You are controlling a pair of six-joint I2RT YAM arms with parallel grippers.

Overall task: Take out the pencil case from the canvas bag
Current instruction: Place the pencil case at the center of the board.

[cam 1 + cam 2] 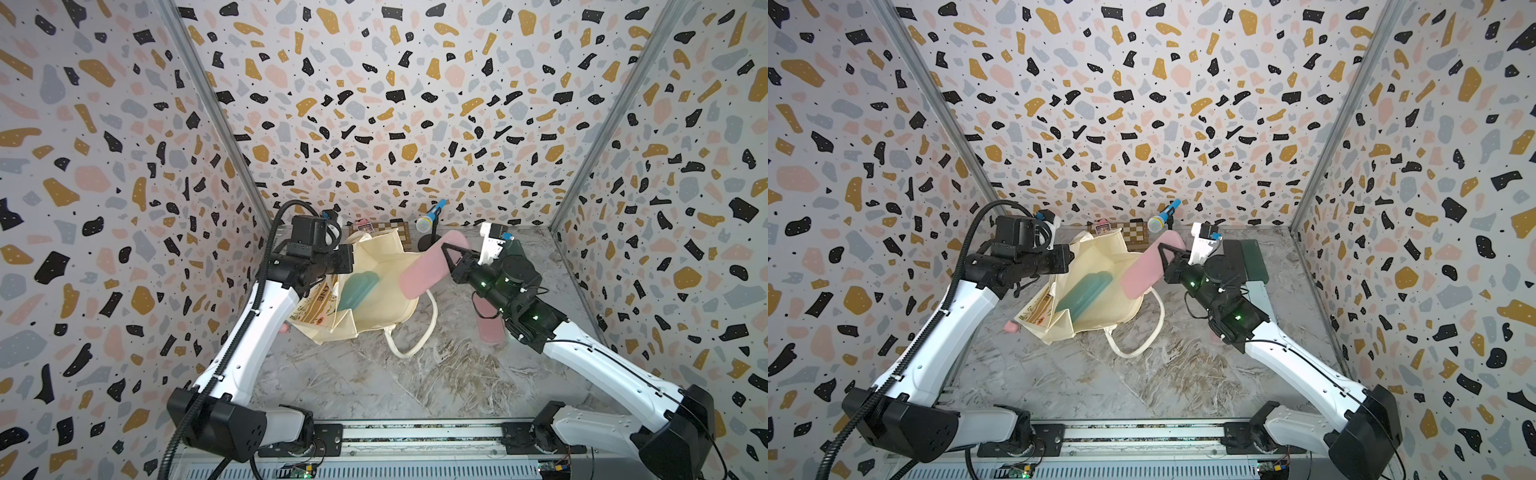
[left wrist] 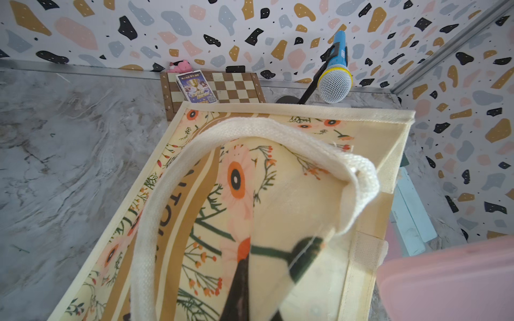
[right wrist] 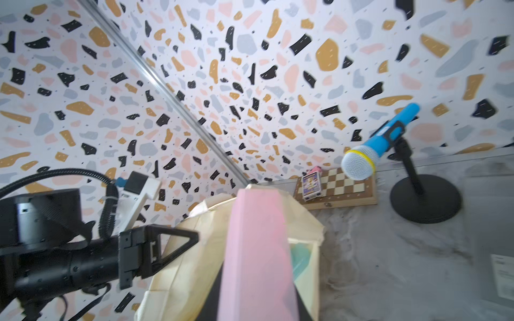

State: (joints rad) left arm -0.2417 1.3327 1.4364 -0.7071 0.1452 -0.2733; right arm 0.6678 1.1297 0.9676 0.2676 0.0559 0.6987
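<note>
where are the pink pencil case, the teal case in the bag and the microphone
pink pencil case (image 1: 417,276): in a top view, on its free end near the camera
teal case (image 1: 358,291): in a top view, middle of its visible face
microphone (image 3: 357,164): right wrist view, on its mesh head

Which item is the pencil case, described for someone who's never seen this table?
Start at the open cream canvas bag mid-table. Over its rim the right gripper pinches a long, flat pink pencil case. Unlike the teal item inside the bag, it is pink and held aloft.
</note>
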